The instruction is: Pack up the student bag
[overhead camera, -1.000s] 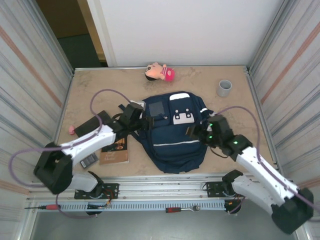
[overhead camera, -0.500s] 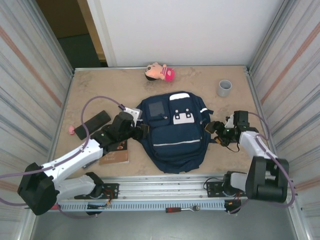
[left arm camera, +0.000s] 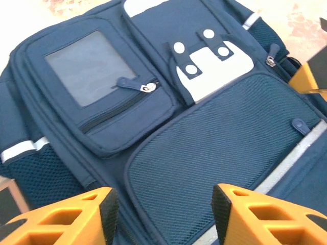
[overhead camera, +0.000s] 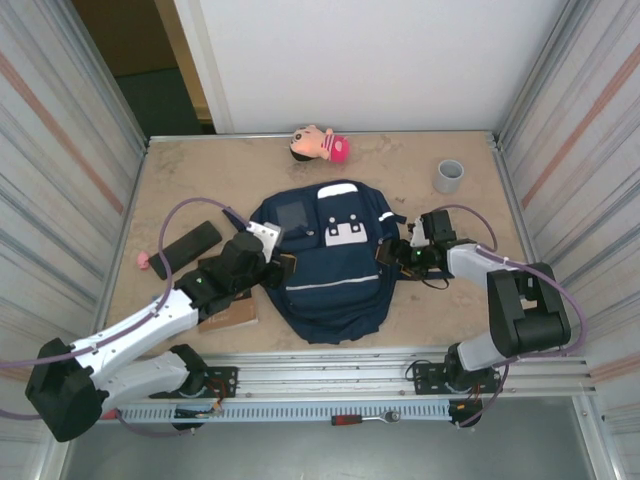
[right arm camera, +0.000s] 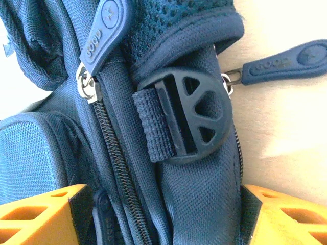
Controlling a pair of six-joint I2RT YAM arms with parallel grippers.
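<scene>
White arm shells with black joints and black bases; a purple cable loops along each arm; behind the left pincer (left arm camera: 162, 217) and right pincer (right arm camera: 163, 214), orange ribbed fingers with black pads.

navy student bag (overhead camera: 325, 265) lying flat mid-table, front side up, white patch with dark slots toward the far end, square window pocket far-left, grey reflective stripe across, zips closed.
</scene>
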